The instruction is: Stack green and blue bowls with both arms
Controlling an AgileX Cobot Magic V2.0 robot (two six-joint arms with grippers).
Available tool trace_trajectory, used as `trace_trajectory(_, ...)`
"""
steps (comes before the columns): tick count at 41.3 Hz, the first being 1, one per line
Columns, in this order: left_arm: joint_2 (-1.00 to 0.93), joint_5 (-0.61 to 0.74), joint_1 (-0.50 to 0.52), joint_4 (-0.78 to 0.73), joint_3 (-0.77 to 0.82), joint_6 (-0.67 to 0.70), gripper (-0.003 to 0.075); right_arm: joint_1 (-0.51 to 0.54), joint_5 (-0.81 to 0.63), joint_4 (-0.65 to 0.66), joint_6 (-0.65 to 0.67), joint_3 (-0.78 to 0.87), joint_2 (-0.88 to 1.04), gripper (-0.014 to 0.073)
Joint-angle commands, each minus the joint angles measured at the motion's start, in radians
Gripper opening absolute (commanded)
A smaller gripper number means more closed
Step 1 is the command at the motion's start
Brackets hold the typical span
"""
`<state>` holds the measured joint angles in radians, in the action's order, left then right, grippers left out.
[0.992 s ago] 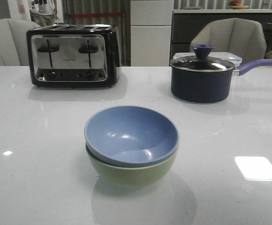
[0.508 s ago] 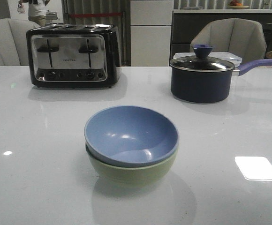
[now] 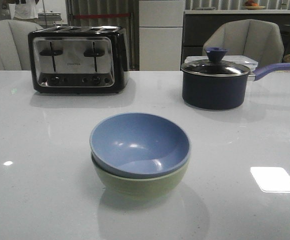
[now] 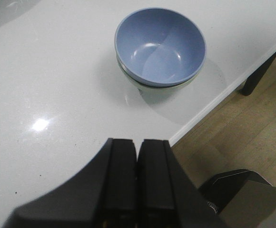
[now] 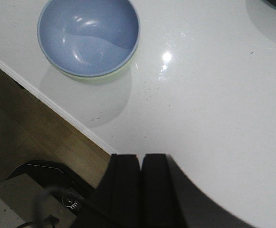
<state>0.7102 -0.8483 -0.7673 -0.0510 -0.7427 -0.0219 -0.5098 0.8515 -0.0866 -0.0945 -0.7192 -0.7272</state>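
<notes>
The dusty blue bowl (image 3: 140, 142) sits nested inside the pale green bowl (image 3: 142, 184) near the front middle of the white table (image 3: 35, 165). The stack also shows in the left wrist view, blue bowl (image 4: 161, 45) over green bowl (image 4: 152, 90), and in the right wrist view, blue bowl (image 5: 88, 35) over a thin green edge (image 5: 116, 70). My left gripper (image 4: 137, 142) is shut and empty, held above the table's near edge, well away from the bowls. My right gripper (image 5: 141, 156) is shut and empty, also back by the near edge. Neither arm shows in the front view.
A black and chrome toaster (image 3: 77, 59) stands at the back left. A dark navy saucepan (image 3: 215, 82) with a lid and long handle stands at the back right. Chairs stand behind the table. The table's near edge (image 4: 223, 92) and wooden floor lie beside both grippers.
The bowls and table have not moved. Only a person in the far background at the top left has shifted.
</notes>
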Motion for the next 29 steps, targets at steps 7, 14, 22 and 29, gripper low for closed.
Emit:
trace_trajectory(7,-0.002,0.077,0.001,0.0,-0.027,0.009,0.0097,0.007,-0.051,0.004,-0.004,-0.028,0.004,0.0056)
trace_trajectory(14,-0.011,0.08,-0.001,0.003,-0.025,0.009,0.0097,0.007,-0.051,0.004,-0.004,-0.028,0.004,0.0056)
trace_trajectory(22,-0.127,0.176,0.166,0.001,0.04,0.006,0.0097,0.007,-0.052,0.004,-0.004,-0.028,0.004,0.0056)
trace_trajectory(29,-0.319,0.454,0.342,-0.003,0.234,0.006,0.0097,0.007,-0.053,0.004,-0.004,-0.028,0.004,0.0056)
